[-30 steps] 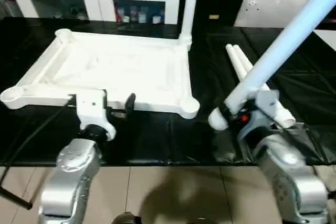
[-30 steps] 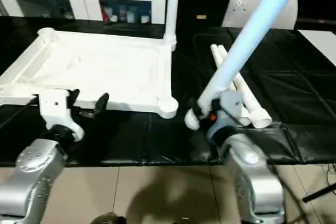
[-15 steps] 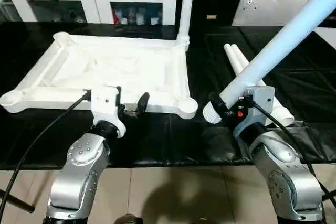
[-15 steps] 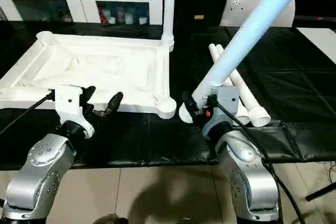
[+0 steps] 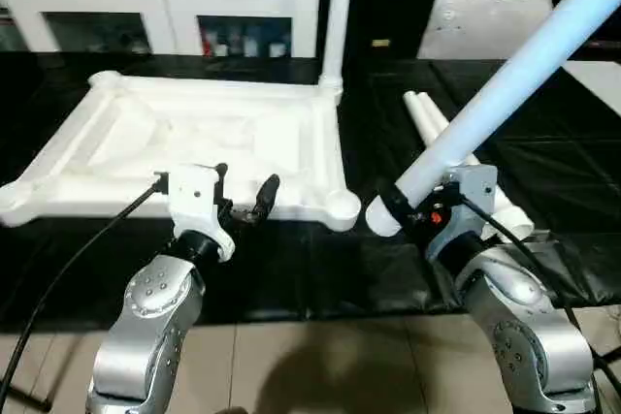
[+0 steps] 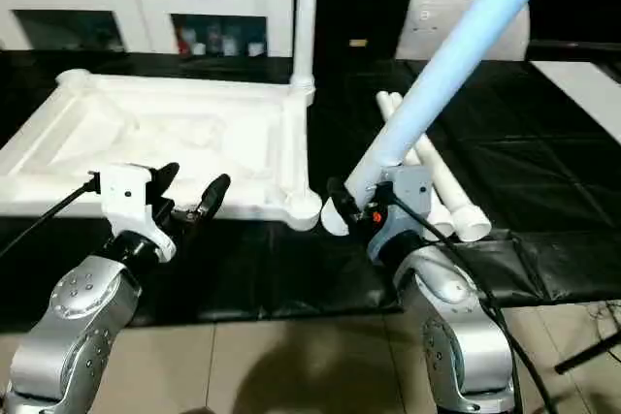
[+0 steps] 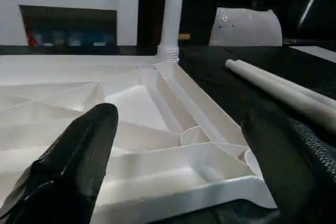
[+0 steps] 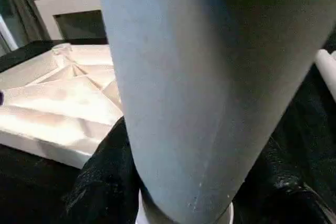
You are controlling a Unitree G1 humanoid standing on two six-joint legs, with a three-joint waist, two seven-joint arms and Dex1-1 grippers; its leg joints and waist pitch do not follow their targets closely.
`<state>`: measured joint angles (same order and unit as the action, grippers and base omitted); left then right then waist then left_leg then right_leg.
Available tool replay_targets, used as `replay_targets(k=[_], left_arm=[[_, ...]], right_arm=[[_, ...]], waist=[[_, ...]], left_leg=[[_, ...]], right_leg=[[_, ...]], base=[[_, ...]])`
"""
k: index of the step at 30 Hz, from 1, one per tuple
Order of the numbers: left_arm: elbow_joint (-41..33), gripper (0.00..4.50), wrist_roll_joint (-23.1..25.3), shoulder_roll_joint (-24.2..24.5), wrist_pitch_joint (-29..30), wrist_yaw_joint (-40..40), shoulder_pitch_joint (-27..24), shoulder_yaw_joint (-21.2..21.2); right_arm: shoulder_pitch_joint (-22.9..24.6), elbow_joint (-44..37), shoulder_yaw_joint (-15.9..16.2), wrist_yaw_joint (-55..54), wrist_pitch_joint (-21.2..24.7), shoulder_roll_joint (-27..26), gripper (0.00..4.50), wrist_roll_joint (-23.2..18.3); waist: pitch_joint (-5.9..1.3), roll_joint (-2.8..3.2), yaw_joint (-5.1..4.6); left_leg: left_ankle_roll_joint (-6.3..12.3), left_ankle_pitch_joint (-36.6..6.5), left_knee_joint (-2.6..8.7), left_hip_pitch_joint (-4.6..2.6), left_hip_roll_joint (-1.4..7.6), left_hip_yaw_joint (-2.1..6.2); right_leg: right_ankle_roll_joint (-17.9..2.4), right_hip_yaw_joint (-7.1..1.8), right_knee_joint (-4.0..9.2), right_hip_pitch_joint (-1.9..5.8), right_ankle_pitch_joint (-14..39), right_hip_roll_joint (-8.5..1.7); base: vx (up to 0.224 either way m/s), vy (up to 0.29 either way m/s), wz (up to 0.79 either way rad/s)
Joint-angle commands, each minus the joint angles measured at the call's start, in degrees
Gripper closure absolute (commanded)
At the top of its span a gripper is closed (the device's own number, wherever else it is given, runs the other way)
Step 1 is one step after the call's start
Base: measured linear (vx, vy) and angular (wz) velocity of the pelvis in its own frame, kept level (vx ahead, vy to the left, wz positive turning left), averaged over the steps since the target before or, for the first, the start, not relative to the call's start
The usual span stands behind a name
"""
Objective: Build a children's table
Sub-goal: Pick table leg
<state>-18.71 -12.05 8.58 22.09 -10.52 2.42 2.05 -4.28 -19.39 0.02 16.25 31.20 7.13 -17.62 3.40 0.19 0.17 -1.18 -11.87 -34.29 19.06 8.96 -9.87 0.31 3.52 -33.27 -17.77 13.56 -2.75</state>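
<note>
Right gripper (image 5: pixel 419 212) fingers clamped on a leg (image 5: pixel 505 94), threaded end beside tabletop's (image 5: pixel 209 138) near-right corner socket (image 5: pixel 342 206) for insertion. Left gripper (image 5: pixel 243 199) fingers apart at its near edge, ready to steady.

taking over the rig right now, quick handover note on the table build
Left gripper: open, empty, at the near edge of the table top.
Right gripper: shut on a leg, its thick end beside the near right corner socket.
Done: one leg stands in the far right socket.
Left: seat the held leg, then the two legs lying on the black mat.
</note>
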Motion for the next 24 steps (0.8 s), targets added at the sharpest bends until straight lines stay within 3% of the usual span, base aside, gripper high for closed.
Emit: replay_targets(k=[1,2,3,4,5,7,8,9,10,11,12,13,14,15,16,17,18,19,20,21,22,23,24], left_arm=[[-0.92,0.22,0.59,0.2,-0.34,-0.05,-0.46,-0.07],[-0.89,0.22,0.64,0.18,-0.32,0.0,-0.39,-0.06],[-0.85,0.22,0.68,0.14,-0.43,0.05,-0.29,-0.08],[-0.85,0.22,0.71,0.09,-0.5,0.06,-0.24,-0.11],[-0.82,0.22,0.79,0.07,-0.49,0.13,-0.17,-0.15],[-0.86,0.22,0.88,0.12,-0.46,0.17,-0.14,-0.16],[-0.95,0.22,0.95,0.22,-0.37,0.21,-0.17,-0.11],[-1.08,0.22,1.0,0.3,-0.32,0.19,-0.22,-0.06],[-1.21,0.22,1.01,0.34,-0.24,0.19,-0.26,-0.04],[-1.3,0.22,1.04,0.36,-0.16,0.19,-0.27,-0.03],[-1.34,0.22,1.04,0.37,-0.09,0.2,-0.24,-0.04],[-1.36,0.22,1.05,0.39,-0.09,0.19,-0.24,-0.03],[-1.53,0.22,1.22,0.55,-0.05,0.06,-0.25,0.04],[-1.71,0.22,1.38,0.67,0.09,0.03,-0.31,0.1],[-2.09,0.22,1.53,0.8,0.3,0.02,-0.5,0.21],[-2.33,0.22,1.57,0.86,0.38,0.03,-0.65,0.29],[-2.55,0.22,1.64,0.98,0.41,0.01,-0.81,0.41],[-2.66,0.22,1.68,1.05,0.42,-0.01,-0.91,0.48],[-2.96,0.22,1.77,1.08,0.63,0.04,-1.09,0.61],[-3.19,0.22,1.92,1.12,0.81,0.13,-1.23,0.69],[-3.52,0.22,1.94,1.09,0.9,0.15,-1.46,0.79],[-3.85,0.22,1.96,0.96,1.06,0.17,-1.68,0.87],[-4.1,0.22,1.98,0.86,1.15,0.19,-1.85,0.94]], right_arm=[[-0.36,-0.5,0.35,0.8,0.06,0.77,2.61,-0.24],[-0.44,-0.41,0.44,0.84,0.01,0.87,2.61,-0.2],[-0.5,-0.35,0.57,0.97,-0.02,0.93,2.61,-0.22],[-0.53,-0.31,0.65,1.09,-0.03,0.97,2.61,-0.24],[-0.57,-0.28,0.71,1.14,0.0,0.98,2.61,-0.24],[-0.51,-0.4,0.82,0.94,1.11,1.08,2.61,-0.55],[-0.34,-0.48,0.95,0.95,1.21,1.15,2.61,-0.56],[-0.2,-0.55,1.15,1.08,1.21,1.37,2.61,-0.38],[-0.1,-0.52,1.2,1.15,0.74,1.4,2.61,-0.21],[0.0,-0.49,1.01,0.96,0.46,1.17,2.61,-0.26],[0.0,-0.49,0.9,0.84,0.43,1.05,2.61,-0.32],[0.0,-0.48,0.89,0.88,0.36,1.06,2.61,-0.32],[-0.01,-0.41,0.85,1.22,-0.07,1.22,2.61,-0.27],[0.02,-0.46,0.89,1.4,-0.04,1.37,2.61,-0.26],[0.13,-0.62,0.94,1.7,0.08,1.55,2.61,-0.42],[0.25,-0.72,0.91,1.74,0.18,1.52,2.61,-0.63],[0.41,-0.76,0.81,1.56,0.15,1.33,2.61,-0.85],[0.51,-0.76,0.74,1.44,0.12,1.21,2.61,-0.97],[0.47,-0.68,1.67,1.71,0.5,2.25,2.61,-0.04],[0.36,-0.68,3.24,2.44,0.43,3.85,2.61,1.61],[0.46,-0.9,4.61,3.51,-0.3,4.94,2.61,2.59],[0.56,-1.11,4.7,3.97,-0.43,4.77,2.61,2.11],[0.7,-1.3,4.45,4.16,-0.51,4.36,2.61,1.44]], waist=[[-2.96,0.41,-0.24],[-3.43,0.29,-0.26],[-3.45,0.42,-0.17],[-3.53,0.3,-0.21],[-3.84,0.31,0.05],[-4.01,0.37,0.23],[-4.47,1.62,0.06],[-3.28,1.29,-0.39],[-3.18,0.84,-0.71],[-2.56,-0.25,-0.71],[-2.39,-1.17,0.44],[-2.76,-1.91,1.53],[-4.9,-1.01,4.5],[-4.87,-0.83,3.93],[-4.37,-1.35,3.83],[-4.86,0.45,3.06],[-4.05,2.66,1.73],[-4.63,3.59,0.02],[-5.61,2.72,-1.93],[-4.96,2.53,-0.67],[-4.79,3.09,-1.16],[-4.28,1.44,-1.61],[-3.68,-1.22,-0.49]], left_leg=[[-2.06,-27.15,5.49,-1.26,4.06,2.48],[-0.17,-20.98,5.41,-0.41,3.92,2.09],[1.36,-17.97,5.15,-0.76,3.77,1.61],[2.02,-16.85,4.96,-0.64,3.65,1.46],[3.74,-12.47,4.42,-0.13,3.19,1.03],[4.86,-9.81,4.19,-0.13,3.03,0.94],[1.81,-10.32,4.11,-4.47,4.39,-0.34],[-2.23,-12.73,5.51,-7.79,7.46,0.83],[-3.52,-13.65,5.95,-8.95,8.6,1.16],[-4.79,-15.54,5.89,-9.74,8.47,-0.14],[-6.23,-17.28,3.58,-6.99,3.43,-4.01],[-6.6,-17.08,1.05,-3.99,-0.15,-4.63],[1.76,-8.67,-4.93,3.81,0.4,0.61],[3.67,-2.11,-6.46,8.14,0.77,3.49],[3.93,0.26,-5.22,8.33,0.01,3.5],[4.7,7.44,-0.98,6.92,0.16,3.72],[9.41,7.4,2.51,3.38,2.94,5.79],[14.71,9.21,2.65,-0.26,6.3,9.27],[25.53,11.85,2.69,-6.33,11.58,14.02],[33.11,16.54,2.54,-3.97,7.37,16.15],[34.85,16.51,2.11,-3.9,5.51,15.27],[34.39,11.74,2.29,-2.01,2.1,14.6],[24.29,0.99,0.81,3.2,-3.33,10.08]], right_leg=[[-7.68,-2.74,4.92,0.78,21.72,-4.74],[-9.41,-2.67,4.22,1.93,15.39,-4.5],[-11.17,-2.57,4.04,1.79,12.3,-4.45],[-11.89,-2.55,3.94,2.07,11.54,-4.44],[-13.2,-2.56,3.85,3.08,9.31,-4.5],[-13.64,-2.44,3.63,3.39,7.3,-4.31],[-13.69,-3.55,3.0,1.08,6.81,-2.65],[-12.43,-2.26,0.48,-2.28,5.7,-1.63],[-11.22,-1.85,-0.64,-3.29,5.09,-1.99],[-10.65,-2.33,-1.51,-4.37,3.42,-2.88],[-13.38,-5.49,0.77,-1.12,2.57,-2.38],[-15.36,-9.13,1.92,2.8,3.06,-1.72],[-16.18,-13.34,3.64,9.78,-5.88,-11.05],[-16.03,-12.05,1.87,10.63,-15.73,-10.02],[-14.51,-10.04,1.76,9.33,-19.53,-7.27],[-11.21,-5.23,0.29,7.21,-19.85,-2.65],[-6.82,-1.69,-0.22,3.72,-8.14,0.25],[-5.05,-0.55,-4.36,0.77,-2.57,1.14],[-2.45,-1.2,-8.08,-5.13,8.5,-1.6],[1.39,-0.62,-9.6,-5.3,8.54,-0.98],[2.68,-0.9,-8.98,-6.14,7.79,-0.71],[3.49,-2.23,-6.35,-5.49,4.96,-1.01],[3.66,-4.8,1.34,-0.62,0.1,-4.49]], base=[[0.078,0.027,0.0],[0.107,0.019,-0.01],[0.111,0.008,0.02],[0.111,0.008,0.02],[0.098,-0.001,0.03],[0.102,-0.006,0.03],[0.106,-0.005,0.0],[0.13,-0.01,-0.34],[0.13,-0.01,-0.34],[0.142,-0.025,-0.59],[0.137,-0.032,-0.53],[0.137,-0.032,-0.53],[0.188,-0.02,-0.39],[0.174,-0.01,-0.25],[0.174,-0.01,-0.25],[0.085,-0.011,-0.17],[0.077,0.019,-0.1],[0.077,0.019,-0.1],[0.126,0.011,-0.08],[0.102,-0.006,0.18],[0.102,-0.006,0.18],[0.036,0.0,0.48],[0.028,-0.055,0.67]])
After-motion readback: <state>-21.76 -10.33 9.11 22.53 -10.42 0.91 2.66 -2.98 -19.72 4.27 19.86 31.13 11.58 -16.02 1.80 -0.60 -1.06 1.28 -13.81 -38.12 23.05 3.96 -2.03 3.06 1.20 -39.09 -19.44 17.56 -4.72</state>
